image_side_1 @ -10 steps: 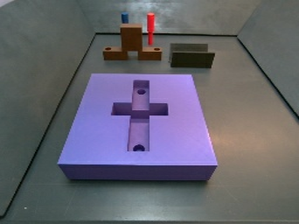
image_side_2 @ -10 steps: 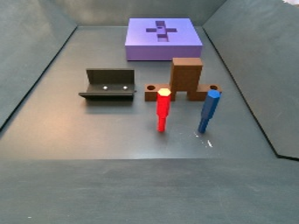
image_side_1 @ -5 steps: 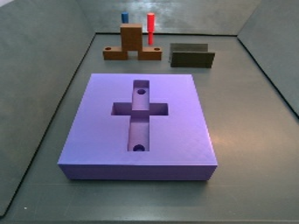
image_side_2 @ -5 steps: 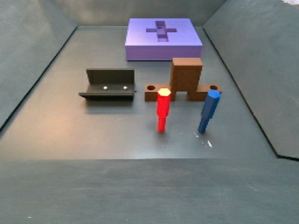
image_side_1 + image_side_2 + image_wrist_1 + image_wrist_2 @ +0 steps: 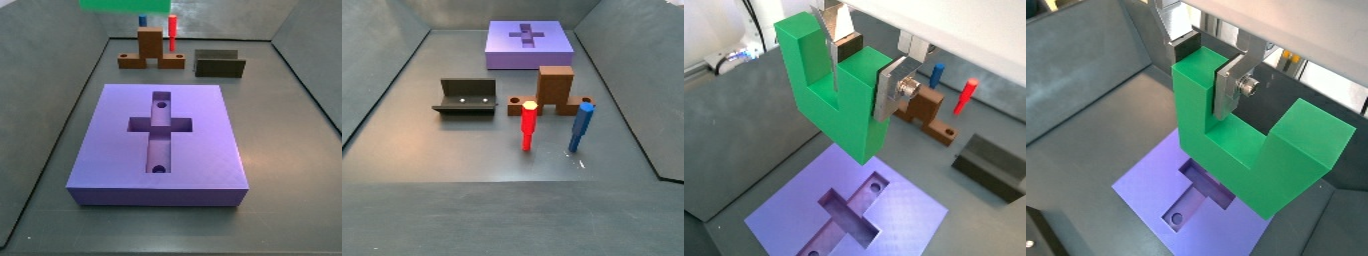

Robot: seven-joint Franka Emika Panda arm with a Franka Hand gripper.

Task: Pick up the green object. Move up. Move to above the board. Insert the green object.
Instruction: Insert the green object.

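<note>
My gripper (image 5: 858, 70) is shut on the green object (image 5: 838, 110), a bright green U-shaped piece. A silver finger (image 5: 889, 88) presses on one prong, with the second plate in the notch. The same grip shows in a wrist view (image 5: 1207, 85), where the green object (image 5: 1253, 165) hangs high above the board (image 5: 1153, 185). The board (image 5: 201, 140) is a lavender slab with a cross-shaped recess and two round holes; it also shows in a side view (image 5: 502, 50) and a wrist view (image 5: 911, 215). Only the green object's lower edge (image 5: 127, 5) shows in a side view.
A brown inverted-T block (image 5: 148, 50) (image 5: 553, 88) and a dark olive U-shaped block (image 5: 221, 64) (image 5: 466, 98) stand beyond the board. A red peg (image 5: 529, 125) and a blue peg (image 5: 581, 128) stand by the brown block. Grey walls ring the floor.
The green object's lower edge has come into view at the top of a side view; it was out of view before. Nothing on the floor has moved.
</note>
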